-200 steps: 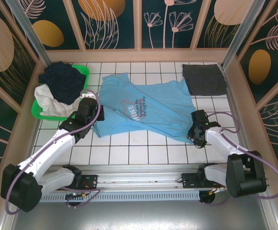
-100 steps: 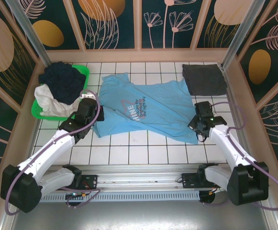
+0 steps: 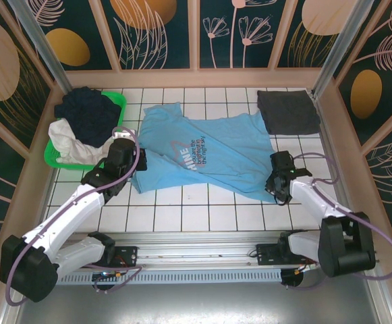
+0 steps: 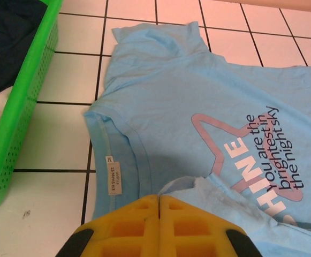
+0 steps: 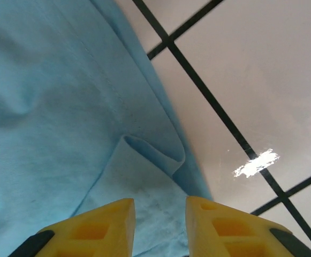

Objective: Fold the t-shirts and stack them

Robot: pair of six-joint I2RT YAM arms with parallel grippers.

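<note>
Mostly flat, rumpled light blue t-shirt (image 3: 229,145)

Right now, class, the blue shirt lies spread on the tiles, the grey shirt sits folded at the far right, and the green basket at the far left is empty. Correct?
No: the green basket is not empty; the top view shows dark clothes and white clothes piled in it. The blue shirt and grey shirt are as stated.
</note>
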